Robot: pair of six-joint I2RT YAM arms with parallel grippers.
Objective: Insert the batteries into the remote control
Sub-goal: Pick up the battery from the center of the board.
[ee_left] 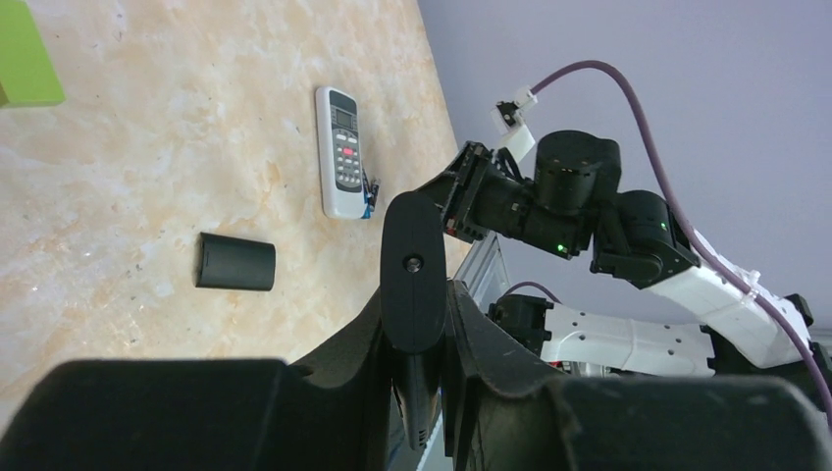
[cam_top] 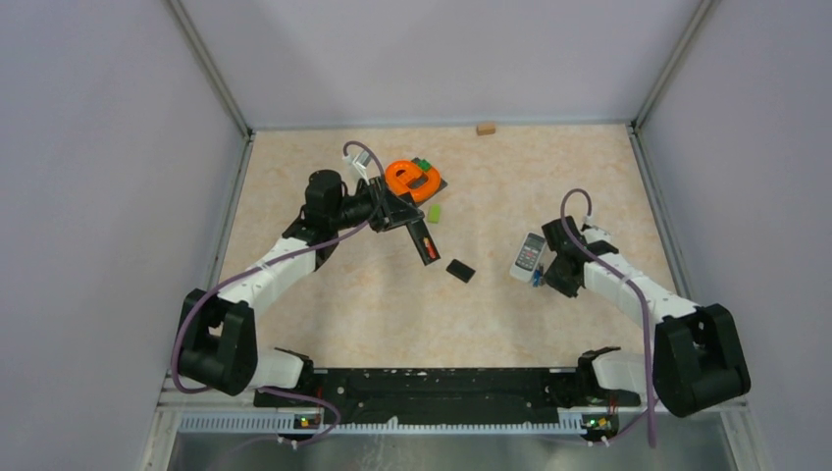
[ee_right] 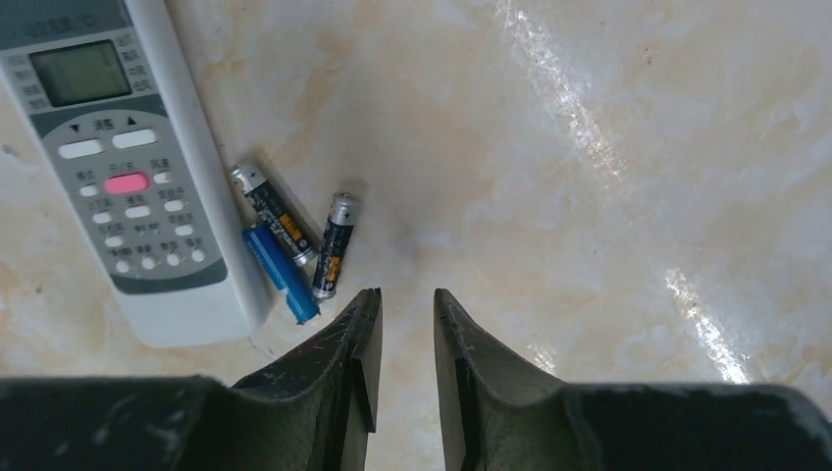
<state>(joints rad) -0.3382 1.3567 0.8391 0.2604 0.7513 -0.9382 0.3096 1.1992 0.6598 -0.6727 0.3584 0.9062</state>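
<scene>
Our right gripper [ee_right: 407, 329] is hovering low over the table [cam_top: 343, 314], its fingers slightly parted and holding nothing. It is aiming at three loose batteries [ee_right: 278, 218], two dark with orange print and one blue, which are lying just beside a white remote [ee_right: 128, 167]. Our left gripper [ee_left: 420, 334] is clamping a black remote [ee_left: 412, 260] and tilting it, likely to present its open back for loading. A black battery cover [cam_top: 460, 270] is lying between the arms, apparently set aside. A green block [cam_top: 433, 212] is sitting farther back.
</scene>
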